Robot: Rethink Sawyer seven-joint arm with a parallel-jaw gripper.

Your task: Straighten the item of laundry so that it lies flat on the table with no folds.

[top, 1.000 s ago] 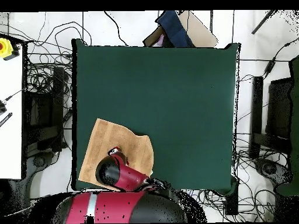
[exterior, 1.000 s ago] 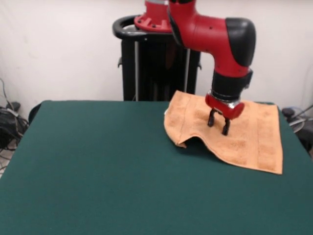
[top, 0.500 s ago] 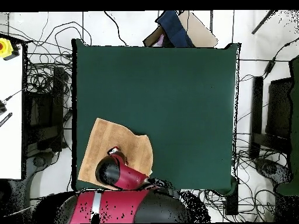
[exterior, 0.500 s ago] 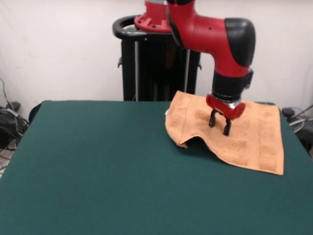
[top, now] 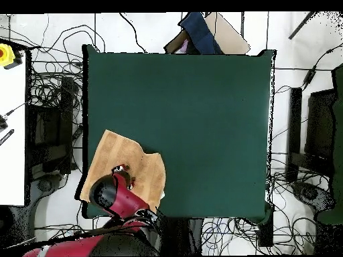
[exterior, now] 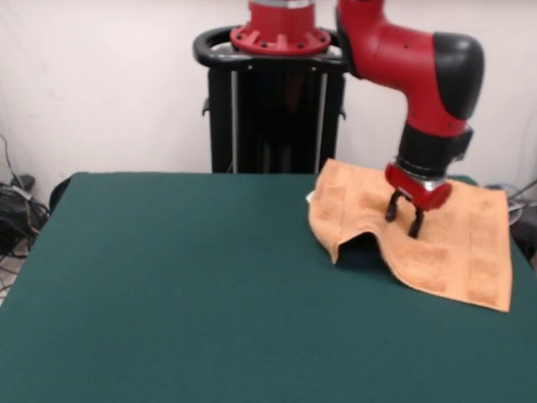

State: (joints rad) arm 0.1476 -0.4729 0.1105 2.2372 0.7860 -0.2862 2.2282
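The orange-tan towel [exterior: 466, 248] lies at the table's far right corner in the front view, with its left front edge lifted into a hump and a curled corner. My gripper [exterior: 404, 225] points down into the towel's middle, fingers open and pressed into the cloth. In the overhead view the towel [top: 117, 148] sits at the lower left of the green table [top: 201, 120], its outer corner reaching the table's edge. The red wrist [top: 119, 182] hides the fingertips there.
The black pedestal [exterior: 273, 101] stands behind the table. Off the table in the overhead view are tangled cables [top: 50, 114], a white bench with a yellow box [top: 7, 55], and a blue item on cardboard [top: 201, 32].
The arm has moved right in the front view, dragging the towel with it toward the table's side edge. The hump and curled corner moved along with it.
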